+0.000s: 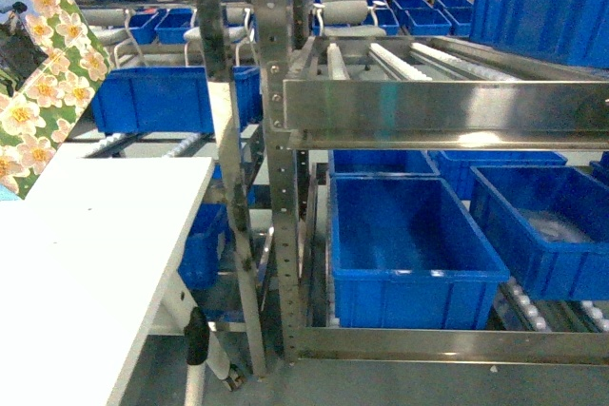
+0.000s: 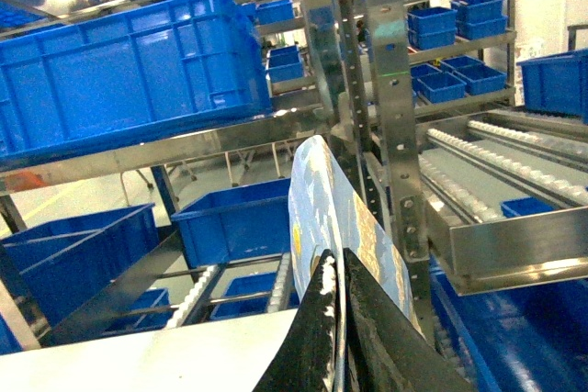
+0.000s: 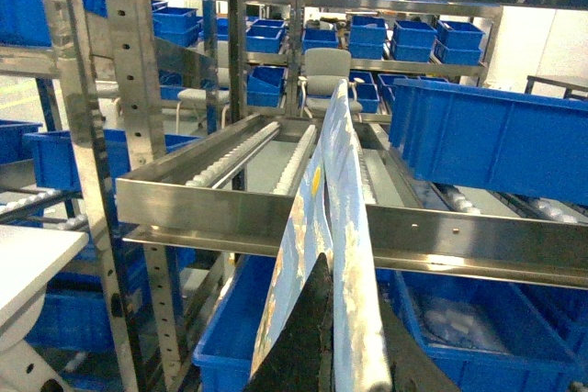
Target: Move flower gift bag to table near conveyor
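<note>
The flower gift bag [image 1: 43, 83] hangs tilted at the far left of the head view, over the back left of the white table [image 1: 95, 254]. A dark gripper shows against the bag in that view. In the left wrist view my left gripper [image 2: 337, 254] is shut on the bag's thin edge [image 2: 322, 190], above the table's far edge [image 2: 138, 355]. My right gripper [image 3: 342, 273] is shut on another wall of the bag [image 3: 335, 172], and the paper hides its right finger's tip. The conveyor [image 1: 409, 59] of white rollers in steel rails lies right of the table.
A steel rack upright [image 1: 276, 187] stands between the table and the conveyor. Blue bins [image 1: 409, 244] sit under the roller tracks, another blue bin [image 1: 152, 97] behind the table, one [image 3: 496, 135] on the rollers. A grey chair [image 1: 343, 2] stands behind.
</note>
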`<state>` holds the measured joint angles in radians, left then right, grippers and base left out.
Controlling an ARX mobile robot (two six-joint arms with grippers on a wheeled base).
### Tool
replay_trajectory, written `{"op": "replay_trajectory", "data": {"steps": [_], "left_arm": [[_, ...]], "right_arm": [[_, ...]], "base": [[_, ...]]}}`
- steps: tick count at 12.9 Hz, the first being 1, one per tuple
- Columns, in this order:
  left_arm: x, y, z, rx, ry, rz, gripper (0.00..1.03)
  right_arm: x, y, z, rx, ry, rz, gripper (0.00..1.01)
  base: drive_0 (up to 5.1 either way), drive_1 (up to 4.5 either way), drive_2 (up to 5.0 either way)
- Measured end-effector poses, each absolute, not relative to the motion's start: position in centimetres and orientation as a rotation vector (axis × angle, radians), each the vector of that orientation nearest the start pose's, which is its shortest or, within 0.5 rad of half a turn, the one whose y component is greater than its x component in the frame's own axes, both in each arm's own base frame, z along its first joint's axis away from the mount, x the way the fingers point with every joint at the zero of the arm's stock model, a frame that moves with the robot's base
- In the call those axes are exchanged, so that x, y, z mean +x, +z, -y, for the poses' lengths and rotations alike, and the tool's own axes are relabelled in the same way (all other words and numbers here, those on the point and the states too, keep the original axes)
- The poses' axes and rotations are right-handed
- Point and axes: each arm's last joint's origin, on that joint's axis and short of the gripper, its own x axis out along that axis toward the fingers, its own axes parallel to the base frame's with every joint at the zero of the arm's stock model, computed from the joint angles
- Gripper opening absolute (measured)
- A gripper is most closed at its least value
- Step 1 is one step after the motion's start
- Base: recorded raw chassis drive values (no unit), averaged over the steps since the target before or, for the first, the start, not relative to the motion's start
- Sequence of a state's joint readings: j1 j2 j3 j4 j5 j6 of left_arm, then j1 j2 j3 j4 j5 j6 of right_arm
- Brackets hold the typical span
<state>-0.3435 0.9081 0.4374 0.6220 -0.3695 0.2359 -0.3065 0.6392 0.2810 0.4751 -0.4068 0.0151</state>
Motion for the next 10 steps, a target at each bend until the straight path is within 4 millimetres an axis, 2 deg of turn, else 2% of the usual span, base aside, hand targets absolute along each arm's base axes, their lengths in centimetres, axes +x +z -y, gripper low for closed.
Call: {"op": "replay_trajectory", "data": {"steps": [10], "left_arm": [[18.88, 26.83, 5.62, 0.182, 0.044, 0.138, 0.02]], "right_arm": [[14.86, 24.24, 3.50, -0.026, 0.102, 0.110, 0.02]], "base": [[-4.9, 2.50, 2.5]]}}
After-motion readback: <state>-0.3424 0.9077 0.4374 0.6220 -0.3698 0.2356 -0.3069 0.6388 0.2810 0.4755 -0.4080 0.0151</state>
